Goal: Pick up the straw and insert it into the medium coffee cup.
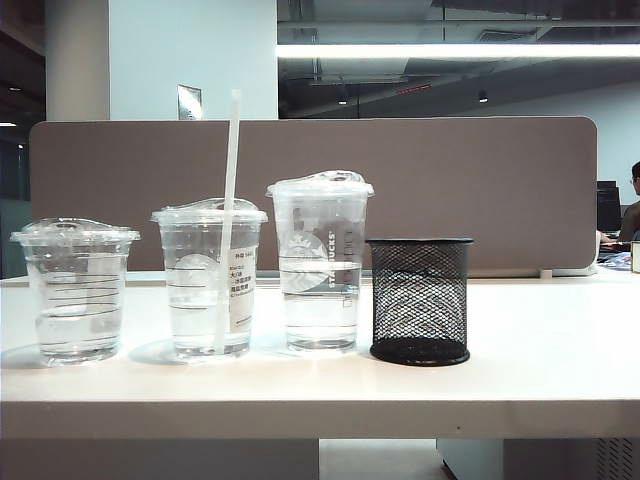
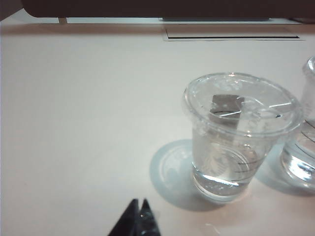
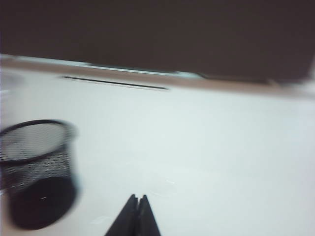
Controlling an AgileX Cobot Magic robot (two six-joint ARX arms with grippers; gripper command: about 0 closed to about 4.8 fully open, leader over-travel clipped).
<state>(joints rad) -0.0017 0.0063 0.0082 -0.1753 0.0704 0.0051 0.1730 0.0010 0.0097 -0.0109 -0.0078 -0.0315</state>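
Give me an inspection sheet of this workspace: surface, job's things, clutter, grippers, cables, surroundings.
Surface: white table, bare between the items.
Job's things: straw stands upright in the medium coffee cup, through its lid.
Clutter: shortest cup at the left end of the row; tallest cup right of the medium one; black mesh holder at the right end, nothing seen in it.
Grippers: left gripper shut, over the table near the shortest cup; right gripper shut, near the mesh holder; neither holds anything.
Cables: nothing seen.
Surroundings: brown partition behind the table; office beyond.
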